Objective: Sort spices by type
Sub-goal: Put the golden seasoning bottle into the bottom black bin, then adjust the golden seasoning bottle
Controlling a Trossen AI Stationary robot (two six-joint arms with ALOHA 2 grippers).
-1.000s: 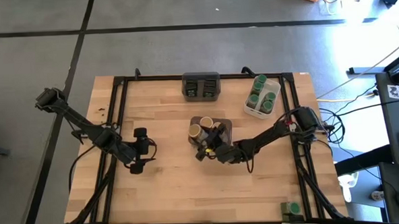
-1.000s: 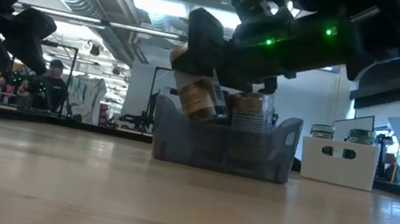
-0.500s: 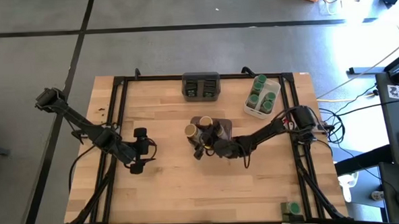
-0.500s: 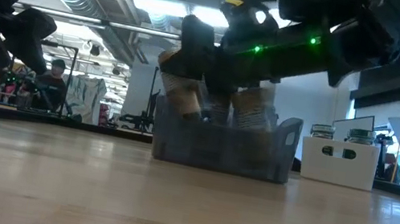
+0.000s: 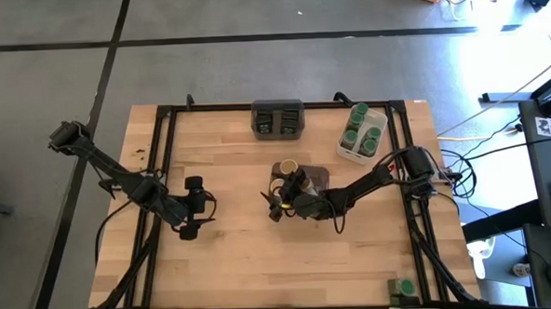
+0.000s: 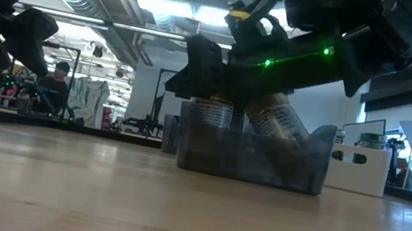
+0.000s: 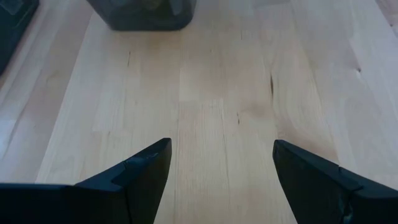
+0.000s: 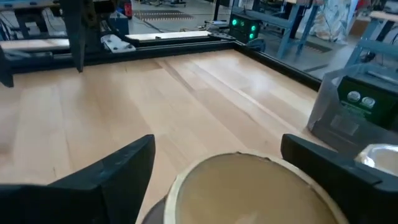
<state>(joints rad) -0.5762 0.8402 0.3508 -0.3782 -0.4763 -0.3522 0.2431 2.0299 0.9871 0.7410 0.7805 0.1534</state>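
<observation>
A clear grey bin at mid-table holds three jars. One stands upright at the bin's left end and one leans to the left. My right gripper reaches in from the right, open, its fingers on either side of the upright jar's tan lid, which also shows from above. My left gripper hangs open over bare wood at the table's left. Dark tins fill a grey bin at the far edge. Green-lidded jars stand in a white tray. My right gripper has one finger on each side of the tan lid's rim, coming nearly level from the table's right. Whether the fingers touch the lid, I cannot tell. The jar stands upright on the bin's floor.
One green-lidded jar stands alone at the near right corner. A black frame runs round the table top. The wood between the two arms and along the near edge is bare.
My right gripper has sunk a little with the tan-lidded jar. The jar hung tilted over the bin's left end and now stands upright inside it. The bin has slid toward the table's right, and another jar in it has tipped to the left.
</observation>
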